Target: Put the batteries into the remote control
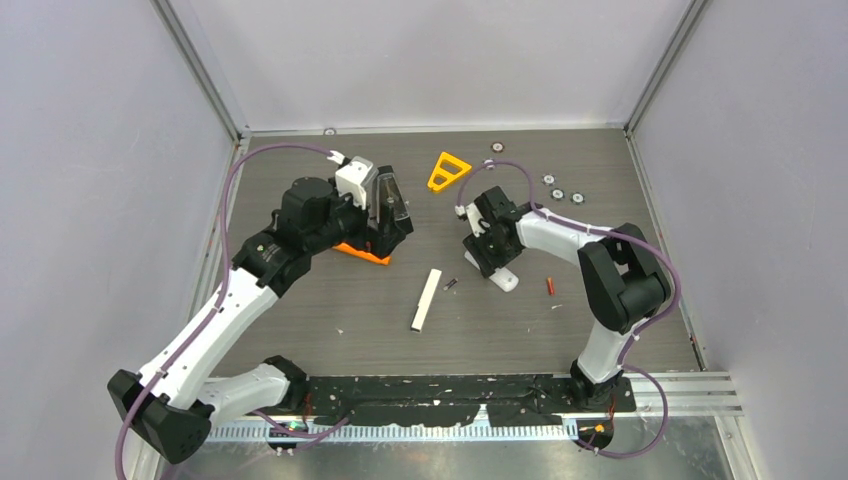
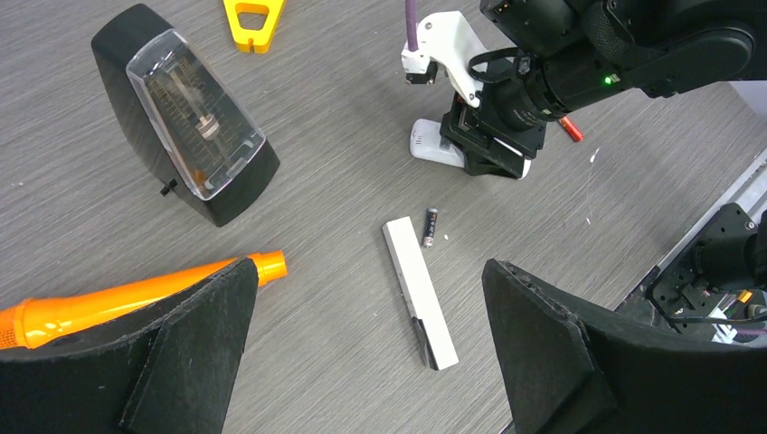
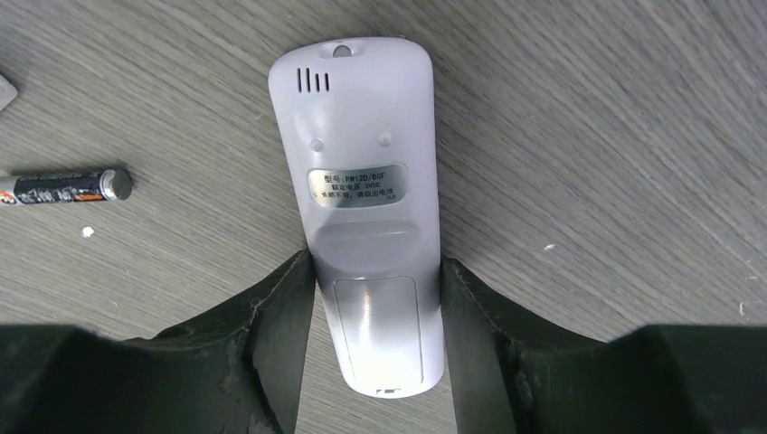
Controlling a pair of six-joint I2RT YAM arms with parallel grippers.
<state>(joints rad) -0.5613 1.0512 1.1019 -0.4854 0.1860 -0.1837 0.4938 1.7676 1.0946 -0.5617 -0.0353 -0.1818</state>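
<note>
Fingers [image 3: 282, 312] of the right gripper [image 3: 378, 271] are pressed against the two long sides of the white remote control [image 3: 366, 163], which is clasped near its lower end and lies back-up on the grey table [image 1: 330, 310], its silver label and battery cover turned upward and the cover seen closed. In the overhead view the same remote control [image 1: 506, 281] is found right of the table's middle, partly hidden beneath the right gripper [image 1: 490, 262]. A dark battery [image 3: 65, 187] is seen lying flat just beside the remote on its left, apart from it and untouched; from above it [image 1: 450, 284] sits between the remote and a slim white bar [image 1: 427, 298] with a dark end. A red battery [image 1: 550, 286] is laid on the other side of the remote, near it. Further left, the left gripper [image 2: 366, 280] is held above the table with its fingers [image 2: 194, 353] spread wide and nothing between them. An orange tube [image 2: 136, 303] is seen beneath one of those fingers, and a black metronome [image 2: 185, 117] stands beside it. A yellow triangle [image 1: 448, 170] and several silver discs [image 1: 560, 195] are placed toward the far edge
</note>
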